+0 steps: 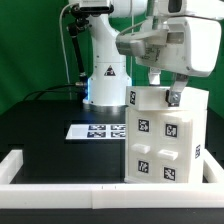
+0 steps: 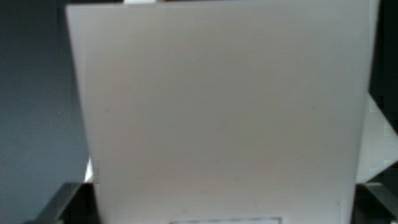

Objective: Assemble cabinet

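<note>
The white cabinet stands upright at the exterior view's right, with several black-and-white tags on its near face. My gripper sits on its top edge, one finger on each side. In the wrist view a plain white face of the cabinet fills almost the whole picture. It fills the gap between my two dark fingers. My gripper is shut on the cabinet. The cabinet's foot is near the front border rail; whether it rests on the table I cannot tell.
A low white border rail runs along the front and the exterior view's left of the black table. The marker board lies flat behind the cabinet's left side. The arm's white base stands at the back.
</note>
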Available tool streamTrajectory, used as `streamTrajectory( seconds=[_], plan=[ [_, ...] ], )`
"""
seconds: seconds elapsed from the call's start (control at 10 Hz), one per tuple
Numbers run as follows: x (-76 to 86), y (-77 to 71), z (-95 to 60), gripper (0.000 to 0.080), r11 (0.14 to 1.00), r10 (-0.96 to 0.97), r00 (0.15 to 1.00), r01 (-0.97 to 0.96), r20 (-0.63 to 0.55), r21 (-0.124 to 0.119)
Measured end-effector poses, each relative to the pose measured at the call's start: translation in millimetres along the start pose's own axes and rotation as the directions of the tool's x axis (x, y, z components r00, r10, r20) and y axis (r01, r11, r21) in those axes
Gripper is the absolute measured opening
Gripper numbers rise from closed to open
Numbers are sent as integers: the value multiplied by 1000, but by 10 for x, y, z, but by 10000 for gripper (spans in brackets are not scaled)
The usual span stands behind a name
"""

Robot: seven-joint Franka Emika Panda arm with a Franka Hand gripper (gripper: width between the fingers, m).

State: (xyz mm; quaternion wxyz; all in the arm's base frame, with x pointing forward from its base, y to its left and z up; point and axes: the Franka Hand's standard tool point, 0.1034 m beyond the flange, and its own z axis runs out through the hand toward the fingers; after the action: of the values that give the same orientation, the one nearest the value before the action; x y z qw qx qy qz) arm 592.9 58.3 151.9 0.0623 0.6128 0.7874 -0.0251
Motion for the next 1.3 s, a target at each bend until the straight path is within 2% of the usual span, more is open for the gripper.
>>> streamTrajectory(
  seconds=[0.2,0.7,1.2,1.3],
  plan=[
    [-81,-31,10,560,999,41,999,-41,2,16],
    [-156,-49,23,560,979,202,979,-202,5,18],
    [-172,-53,23,560,924,382,924,-382,9,19],
    [-220,-80,29,560,916,401,916,-401,14,33]
  ],
)
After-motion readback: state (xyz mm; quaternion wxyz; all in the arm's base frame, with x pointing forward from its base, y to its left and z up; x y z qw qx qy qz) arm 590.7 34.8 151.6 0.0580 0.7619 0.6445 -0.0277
